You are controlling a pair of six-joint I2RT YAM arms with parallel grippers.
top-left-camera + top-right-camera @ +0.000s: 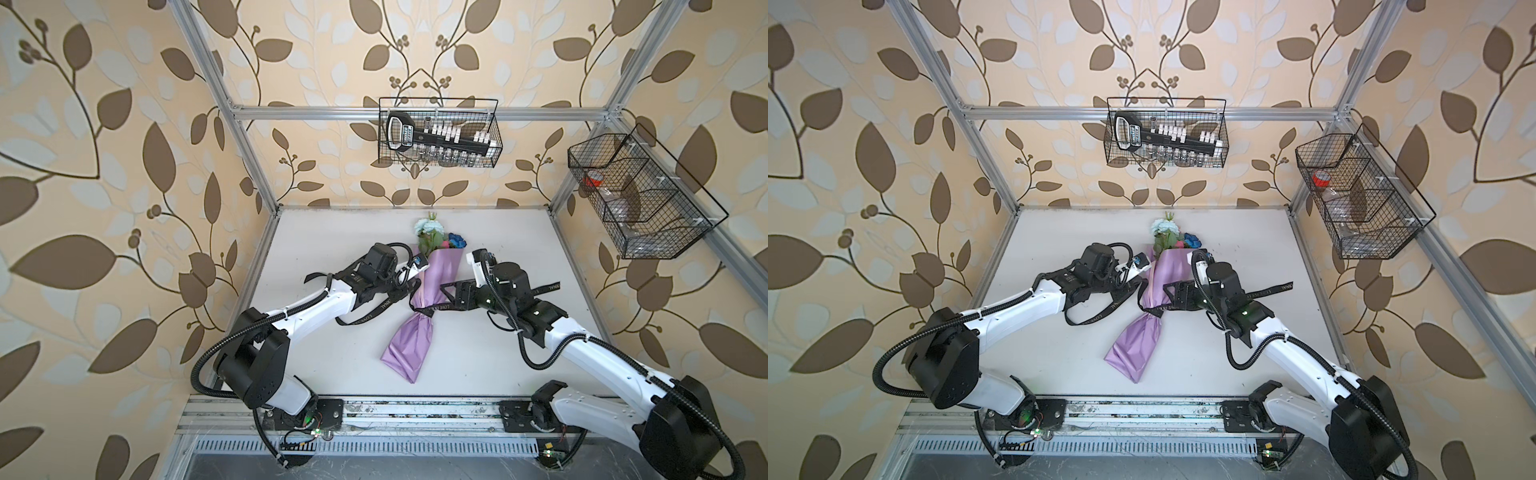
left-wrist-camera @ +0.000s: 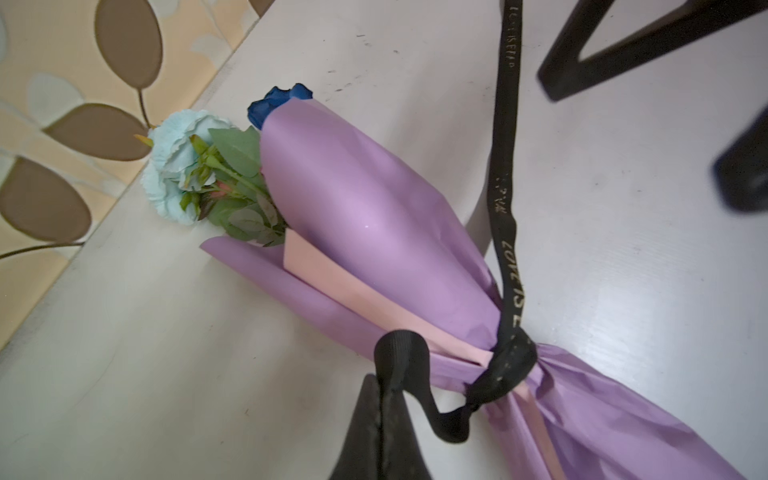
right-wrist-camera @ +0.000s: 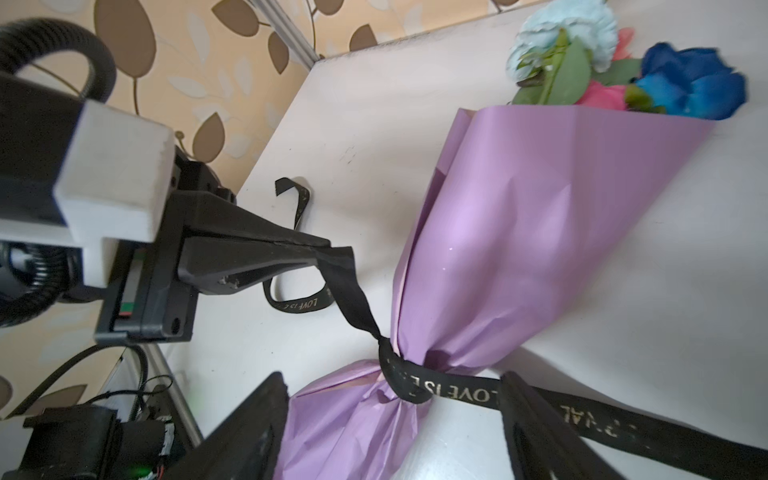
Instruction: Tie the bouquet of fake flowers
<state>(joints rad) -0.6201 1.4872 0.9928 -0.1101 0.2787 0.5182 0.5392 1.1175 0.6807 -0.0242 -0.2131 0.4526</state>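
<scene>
Standing by the bench point(image 1: 332, 249), I am looking at one bouquet of fake flowers point(image 1: 405, 345) lying flat near its middle, between the two arms, with its blooms pointing toward the back wall and its crumpled tail pointing toward the arm bases. Three blooms are showing above the lilac paper: one pale blue point(image 3: 582, 20), one pink point(image 3: 602, 95) and one dark blue point(image 3: 690, 83), with green leaves among them. A strip of pink paper is peeking out along the lilac wrap in the left wrist view. One black ribbon point(image 3: 457, 392) with pale lettering is circling the pinched neck of the wrap, and its two ends are trailing off to either side. The left hand point(image 3: 326, 249) is clenching one end of that ribbon just beside the neck. The right hand point(image 1: 448, 297) is hanging over the other side with its jaws standing apart, gripping nothing, the ribbon running under one finger. Two black wire baskets are hanging on the walls, one at the back point(image 1: 436, 99) and one on the right point(image 1: 665, 232).
</scene>
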